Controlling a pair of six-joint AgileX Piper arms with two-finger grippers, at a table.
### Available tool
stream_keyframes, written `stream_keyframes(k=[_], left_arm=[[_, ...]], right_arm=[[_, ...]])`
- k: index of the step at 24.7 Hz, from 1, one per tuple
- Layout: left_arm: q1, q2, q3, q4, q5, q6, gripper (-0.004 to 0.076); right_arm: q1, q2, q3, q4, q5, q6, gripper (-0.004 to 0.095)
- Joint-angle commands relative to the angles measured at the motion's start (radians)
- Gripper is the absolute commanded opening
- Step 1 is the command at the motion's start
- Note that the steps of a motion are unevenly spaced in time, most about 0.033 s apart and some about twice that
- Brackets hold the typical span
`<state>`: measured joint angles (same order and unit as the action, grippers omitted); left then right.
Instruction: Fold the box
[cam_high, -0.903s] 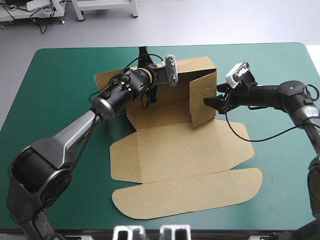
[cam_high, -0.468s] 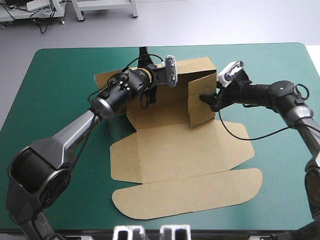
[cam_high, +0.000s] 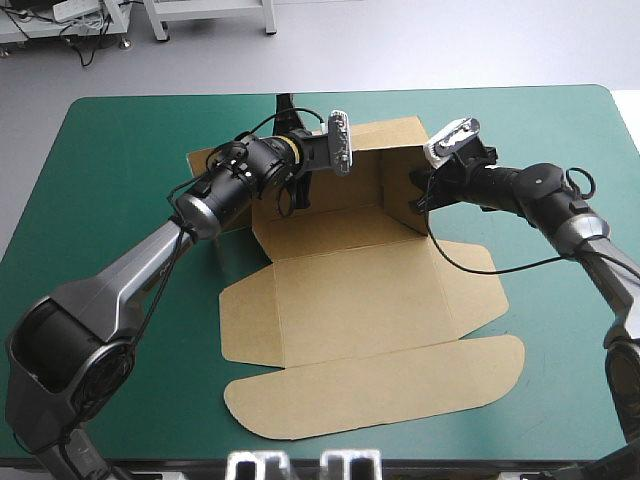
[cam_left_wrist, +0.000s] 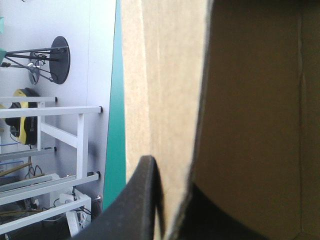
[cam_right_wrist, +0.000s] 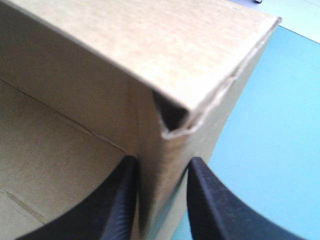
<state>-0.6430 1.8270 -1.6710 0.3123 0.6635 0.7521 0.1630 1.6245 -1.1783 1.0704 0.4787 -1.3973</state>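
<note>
The brown box (cam_high: 360, 300) lies in the middle of the table, its back wall and both side walls raised and its lid (cam_high: 380, 385) flat toward the near edge. My left gripper (cam_high: 300, 188) is at the back wall. In the left wrist view the left gripper (cam_left_wrist: 177, 210) is shut on that wall (cam_left_wrist: 160, 75), one finger on each face. My right gripper (cam_high: 418, 198) straddles the right wall at its far corner. In the right wrist view the right gripper (cam_right_wrist: 160, 200) is closing on the doubled board (cam_right_wrist: 150, 60) between its fingers.
The teal-green cover (cam_high: 120, 150) shows bare on both sides of the box and along the far edge. The box's left wall panel (cam_high: 212, 160) stands raised by my left arm. Side flaps (cam_high: 470, 285) stick out flat from the base.
My right gripper has moved in toward the far corner and onto the right wall. That wall has swung from slanting inward to standing along the box's side. The left arm barely moved.
</note>
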Motion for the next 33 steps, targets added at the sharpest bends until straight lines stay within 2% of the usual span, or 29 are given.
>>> stream_keyframes(k=[1,3,7,10,14,18,19,21,24,26,27,28,29,32,33], left_arm=[[-0.027,-0.015,0.014,-0.250,0.172,0.045,-0.0010],[-0.027,-0.026,0.014,-0.338,0.169,0.101,-0.0009],[-0.027,-0.053,-0.003,-0.475,0.210,0.184,0.0002],[-0.027,-0.081,-0.021,-0.522,0.290,0.197,0.0062],[-0.027,-0.132,-0.032,-0.569,0.353,0.201,0.0188],[-0.027,-0.194,-0.032,-0.661,0.347,0.234,0.0325],[-0.027,-0.232,-0.032,-0.712,0.334,0.249,0.0379],[-0.027,-0.265,-0.032,-0.746,0.322,0.251,0.0400],[-0.027,-0.332,-0.032,-0.732,0.306,0.251,0.0389],[-0.025,-0.365,-0.032,-0.669,0.267,0.223,0.0286],[-0.025,-0.380,-0.032,-0.624,0.244,0.193,0.0153],[-0.025,-0.385,-0.032,-0.602,0.237,0.191,0.0080],[-0.025,-0.390,-0.032,-0.528,0.213,0.121,-0.0005],[0.002,-0.393,-0.032,-0.196,0.192,-0.222,-0.0004],[0.030,-0.394,-0.032,-0.142,0.194,-0.274,-0.0004]], right_arm=[[0.020,-0.045,-0.031,0.068,0.096,-0.006,0.0074],[0.020,-0.045,-0.031,0.068,0.100,0.014,-0.0019],[0.020,-0.045,-0.031,0.068,0.082,0.090,-0.0018],[0.020,-0.045,-0.031,0.068,0.037,0.118,-0.0019],[0.020,-0.045,-0.031,0.065,-0.033,0.162,-0.0019],[0.020,-0.045,-0.031,0.065,-0.040,0.172,-0.0019],[0.020,-0.046,-0.031,0.065,-0.045,0.187,-0.0019],[0.020,-0.052,-0.031,0.065,-0.057,0.187,-0.0018],[0.020,-0.063,-0.031,0.056,-0.106,0.187,-0.0019],[0.020,-0.076,-0.031,0.031,-0.140,0.217,-0.0019],[0.018,-0.083,-0.031,-0.010,-0.148,0.243,-0.0019],[0.015,-0.088,-0.033,-0.036,-0.148,0.265,-0.0019],[0.005,-0.095,-0.033,-0.080,-0.127,0.322,-0.0019],[-0.058,-0.131,-0.052,-0.203,0.065,0.456,-0.0019],[-0.080,-0.144,-0.060,-0.233,0.124,0.485,-0.0020]])
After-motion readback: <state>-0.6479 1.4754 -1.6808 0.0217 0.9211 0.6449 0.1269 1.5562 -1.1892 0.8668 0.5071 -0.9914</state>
